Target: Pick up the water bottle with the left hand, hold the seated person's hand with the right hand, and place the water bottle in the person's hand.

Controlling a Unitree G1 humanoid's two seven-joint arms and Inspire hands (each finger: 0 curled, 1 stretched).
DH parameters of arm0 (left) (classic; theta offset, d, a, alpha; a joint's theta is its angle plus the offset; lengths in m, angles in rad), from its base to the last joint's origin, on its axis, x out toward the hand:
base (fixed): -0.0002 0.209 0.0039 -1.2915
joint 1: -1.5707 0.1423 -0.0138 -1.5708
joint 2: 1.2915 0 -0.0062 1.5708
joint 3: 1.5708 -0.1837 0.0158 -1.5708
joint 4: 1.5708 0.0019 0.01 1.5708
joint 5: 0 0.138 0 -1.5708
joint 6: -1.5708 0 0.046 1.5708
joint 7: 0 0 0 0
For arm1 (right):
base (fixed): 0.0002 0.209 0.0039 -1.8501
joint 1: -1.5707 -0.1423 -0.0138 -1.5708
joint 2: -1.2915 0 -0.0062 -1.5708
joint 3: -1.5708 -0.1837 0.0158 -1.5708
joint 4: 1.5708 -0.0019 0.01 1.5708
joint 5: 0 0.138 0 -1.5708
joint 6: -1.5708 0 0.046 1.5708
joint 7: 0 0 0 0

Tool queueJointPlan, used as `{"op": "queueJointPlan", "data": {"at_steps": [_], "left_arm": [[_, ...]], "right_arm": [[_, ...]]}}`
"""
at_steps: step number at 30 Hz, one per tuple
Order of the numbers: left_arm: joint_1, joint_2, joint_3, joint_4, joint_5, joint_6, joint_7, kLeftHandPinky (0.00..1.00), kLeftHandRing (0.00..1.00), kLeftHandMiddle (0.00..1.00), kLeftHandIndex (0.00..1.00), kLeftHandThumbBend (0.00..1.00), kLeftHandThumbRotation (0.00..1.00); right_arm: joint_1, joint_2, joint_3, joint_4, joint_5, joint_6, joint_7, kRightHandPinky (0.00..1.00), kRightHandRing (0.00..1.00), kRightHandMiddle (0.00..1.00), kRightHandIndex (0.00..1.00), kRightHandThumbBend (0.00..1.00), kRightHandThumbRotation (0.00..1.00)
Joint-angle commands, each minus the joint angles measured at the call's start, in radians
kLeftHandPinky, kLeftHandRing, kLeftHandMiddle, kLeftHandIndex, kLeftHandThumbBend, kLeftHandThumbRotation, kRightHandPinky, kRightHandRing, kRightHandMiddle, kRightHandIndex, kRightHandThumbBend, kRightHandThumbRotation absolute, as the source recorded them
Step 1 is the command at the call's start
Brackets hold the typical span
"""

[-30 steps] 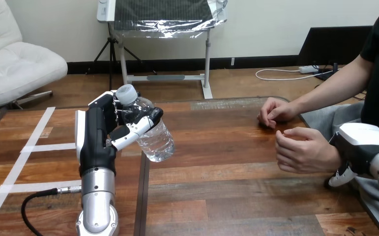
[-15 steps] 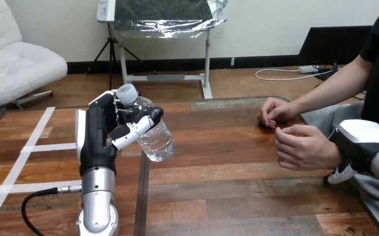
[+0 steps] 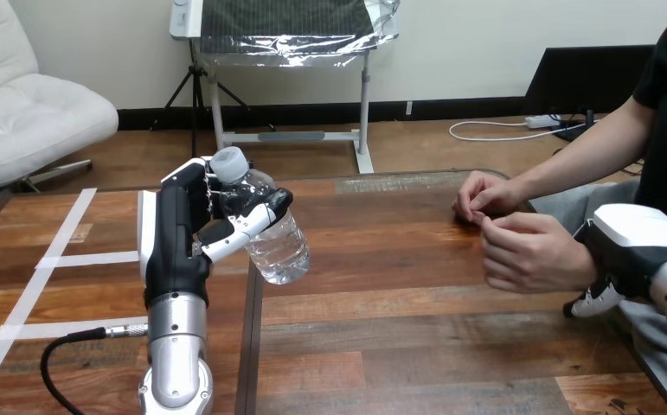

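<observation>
A clear plastic water bottle (image 3: 276,245) with a grey cap hangs tilted above the table's left half, cap up and to the left. My left hand (image 3: 176,232) is shut on it, fingers and thumb curled round its upper body. At the right edge my right hand (image 3: 631,245) lies against the wrist of the person's nearer hand (image 3: 529,253), which is loosely curled and lifted off the table. Whether my hand grips that wrist cannot be made out. The person's farther hand (image 3: 483,194) rests curled on the table just behind.
The wooden table (image 3: 399,303) has white tape lines (image 3: 53,259) on its left part. A black cable (image 3: 70,350) runs by my left forearm. Bare tabletop lies between the bottle and the person's hands.
The person's nearer hand and my right hand at its wrist have risen a little and moved left together. My left hand with the bottle has shifted slightly right.
</observation>
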Motion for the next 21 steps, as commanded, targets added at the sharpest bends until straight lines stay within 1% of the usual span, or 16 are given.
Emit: {"op": "queueJointPlan", "data": {"at_steps": [1, 8, 17, 21], "left_arm": [[-0.099, -0.003, -0.014, -0.062, 0.015, -0.007, 0.010, 0.40, 0.41, 0.43, 0.50, 0.63, 0.00], [-0.100, -0.007, -0.021, -0.071, 0.028, -0.002, 0.010, 0.40, 0.41, 0.43, 0.50, 0.63, 0.00], [-0.102, -0.013, -0.033, -0.090, 0.041, 0.023, 0.015, 0.40, 0.41, 0.43, 0.50, 0.63, 0.00], [-0.105, -0.014, -0.041, -0.094, 0.041, 0.028, 0.013, 0.39, 0.41, 0.43, 0.50, 0.63, 0.00]], "right_arm": [[-0.031, -0.009, -0.024, -0.074, 0.008, -0.022, -0.032, 0.19, 0.26, 0.36, 0.40, 0.70, 0.00], [-0.029, -0.019, -0.037, -0.109, 0.005, -0.014, -0.017, 0.19, 0.26, 0.36, 0.39, 0.71, 0.00], [-0.024, -0.035, -0.051, -0.182, 0.009, 0.015, 0.036, 0.20, 0.27, 0.37, 0.41, 0.71, 0.00], [-0.016, -0.041, -0.059, -0.206, 0.013, 0.008, 0.033, 0.20, 0.27, 0.37, 0.41, 0.72, 0.00]]}}
